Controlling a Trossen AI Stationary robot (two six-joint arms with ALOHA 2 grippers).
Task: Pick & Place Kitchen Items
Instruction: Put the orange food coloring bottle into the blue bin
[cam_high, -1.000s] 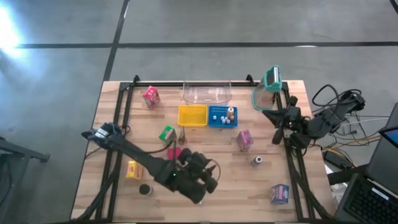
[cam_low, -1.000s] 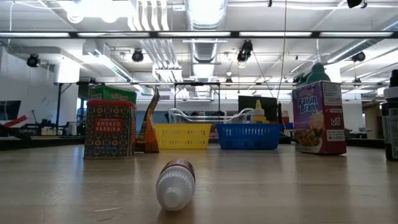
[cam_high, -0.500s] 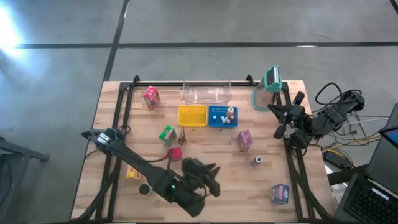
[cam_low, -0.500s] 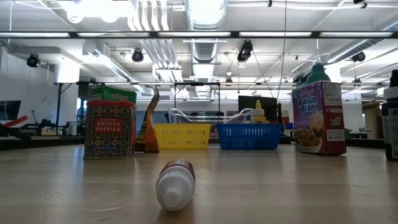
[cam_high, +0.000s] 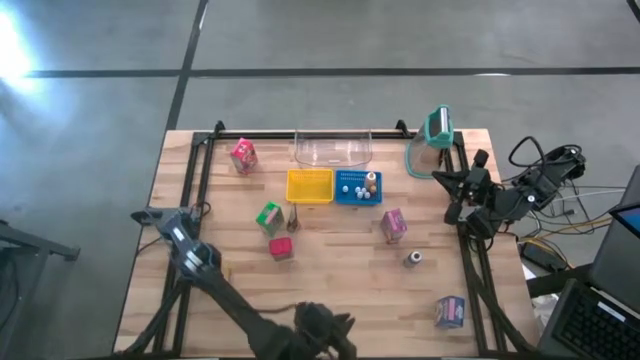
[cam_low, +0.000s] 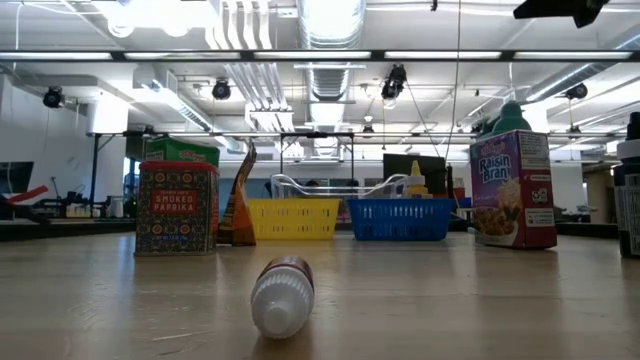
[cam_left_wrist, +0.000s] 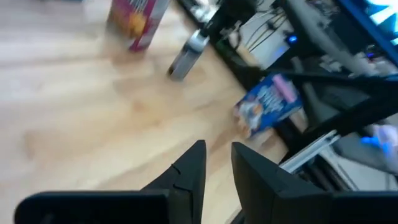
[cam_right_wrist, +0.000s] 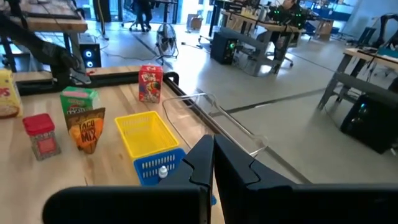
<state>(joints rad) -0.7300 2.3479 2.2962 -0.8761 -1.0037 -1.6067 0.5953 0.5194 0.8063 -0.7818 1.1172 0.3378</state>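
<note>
My left gripper (cam_high: 322, 322) hangs over the table's near edge, its fingers (cam_left_wrist: 193, 163) a narrow gap apart with nothing between them. It points toward a blue and purple carton (cam_left_wrist: 267, 106) near the right near corner. A small bottle (cam_high: 414, 258) stands upright beyond the carton, and a purple cereal carton (cam_high: 394, 224) stands upright. A red tin (cam_high: 281, 247), a green carton (cam_high: 268, 216) and a pink carton (cam_high: 243, 154) stand on the left half. My right gripper (cam_high: 452, 192) waits shut at the table's right edge.
A yellow basket (cam_high: 309, 186) and a blue basket (cam_high: 357, 187) holding small white balls sit side by side at mid table. Behind them stand a clear tub (cam_high: 333, 150) and a jug with a teal lid (cam_high: 430, 140). A small bottle (cam_low: 282, 295) lies close to the low camera.
My left gripper has swung from beside the red tin toward the table's near edge, sinking a little and rolling about its own line. It carries nothing. The red tin, half covered by the arm before, now stands in plain view.
</note>
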